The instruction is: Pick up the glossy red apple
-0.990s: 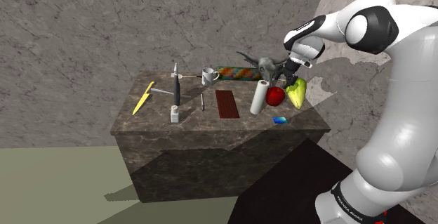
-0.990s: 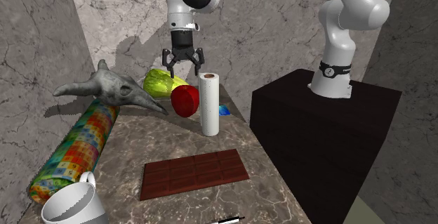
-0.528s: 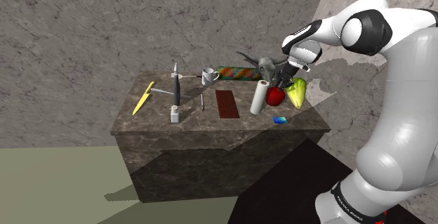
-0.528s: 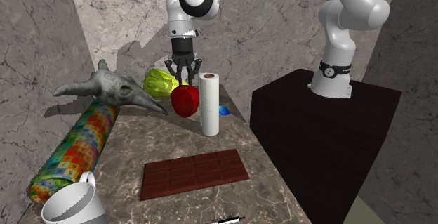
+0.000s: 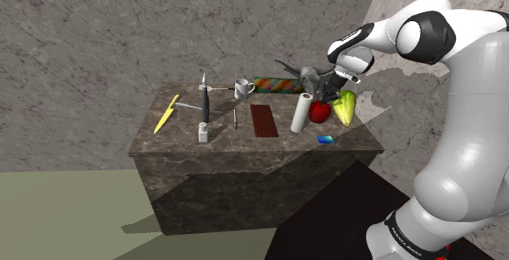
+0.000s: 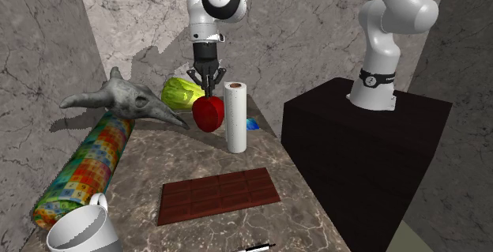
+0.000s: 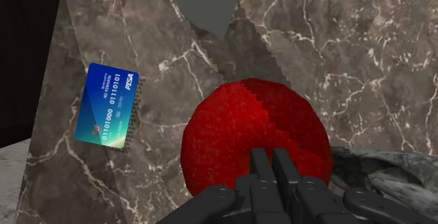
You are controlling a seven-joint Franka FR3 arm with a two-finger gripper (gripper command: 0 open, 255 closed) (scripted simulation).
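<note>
The glossy red apple (image 5: 319,112) sits on the dark marble table (image 5: 236,148), between a white paper roll (image 5: 302,112) and a green lettuce (image 5: 345,107). My black gripper (image 5: 325,99) stands straight down on the apple's top. From the second exterior view the gripper (image 6: 208,92) narrows to a point on the apple (image 6: 208,114). In the wrist view the gripper (image 7: 274,161) has its fingers (image 7: 262,165) meeting side by side over the apple (image 7: 239,131), with nothing visible between them. The apple rests on the table.
A blue card (image 7: 109,105) lies on the table near the apple. A grey animal skull (image 6: 118,99), a colourful roll (image 6: 83,167), a chocolate bar (image 6: 217,195) and a white mug (image 6: 79,231) share the table. The dark stand (image 6: 355,140) is beside it.
The gripper came down from above onto the apple's top, and its wide-spread fingers closed together. The apple has stayed where it was.
</note>
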